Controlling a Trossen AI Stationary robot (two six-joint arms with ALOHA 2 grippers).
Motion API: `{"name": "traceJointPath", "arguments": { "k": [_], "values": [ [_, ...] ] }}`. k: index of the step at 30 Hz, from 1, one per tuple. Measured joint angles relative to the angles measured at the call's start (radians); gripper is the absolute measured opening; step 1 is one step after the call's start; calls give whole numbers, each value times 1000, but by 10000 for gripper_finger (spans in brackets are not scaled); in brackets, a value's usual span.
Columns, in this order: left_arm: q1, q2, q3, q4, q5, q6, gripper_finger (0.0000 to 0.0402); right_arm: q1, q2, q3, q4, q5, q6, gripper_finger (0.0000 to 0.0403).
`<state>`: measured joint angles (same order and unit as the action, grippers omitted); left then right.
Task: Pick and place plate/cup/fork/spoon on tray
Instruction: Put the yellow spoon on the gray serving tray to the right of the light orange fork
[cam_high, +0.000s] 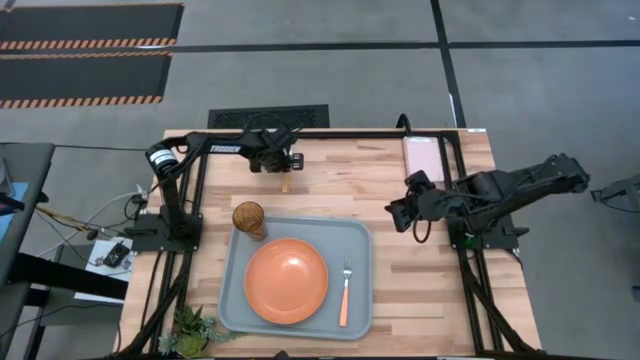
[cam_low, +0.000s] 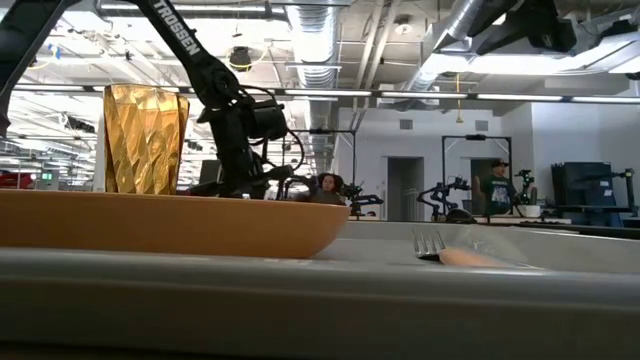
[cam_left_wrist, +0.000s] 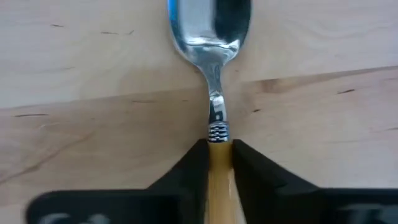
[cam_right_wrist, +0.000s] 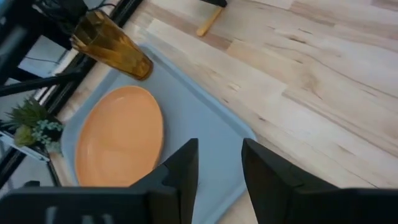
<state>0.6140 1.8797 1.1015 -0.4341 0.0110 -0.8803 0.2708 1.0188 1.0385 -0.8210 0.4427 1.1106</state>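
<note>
My left gripper is at the far middle of the table, shut on the spoon, which has a silver bowl and an orange handle. The pale grey-blue tray lies at the near middle. On it lie the orange plate and the fork, tines toward the far edge. The amber cup stands upright on its far left corner. My right gripper is open and empty, above the table to the right of the tray's far right corner. My left gripper pinches the spoon's orange handle between its two fingers, just behind the silver neck. The fingers come from above and lie across the handle. The handle's free end sticks out toward the near edge. Whether the spoon rests on the table, I cannot tell.
A pinkish-white pad lies at the far right corner. A small green plant stands at the near left corner. Bare wood lies between the spoon and the tray and to the right of the tray.
</note>
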Motion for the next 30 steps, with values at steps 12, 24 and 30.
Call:
{"name": "traceJointPath", "arguments": {
  "k": [12,24,30],
  "values": [
    [7,-11,-4,5,76,-12,24,6,18,0,14,20,-18,127],
    [-41,-184,-6,27,100,8,3,-154,134,0,15,43,-42,129],
    [-55,-209,-5,33,111,38,1,-254,219,0,81,-58,-148,129]
  ]
}}
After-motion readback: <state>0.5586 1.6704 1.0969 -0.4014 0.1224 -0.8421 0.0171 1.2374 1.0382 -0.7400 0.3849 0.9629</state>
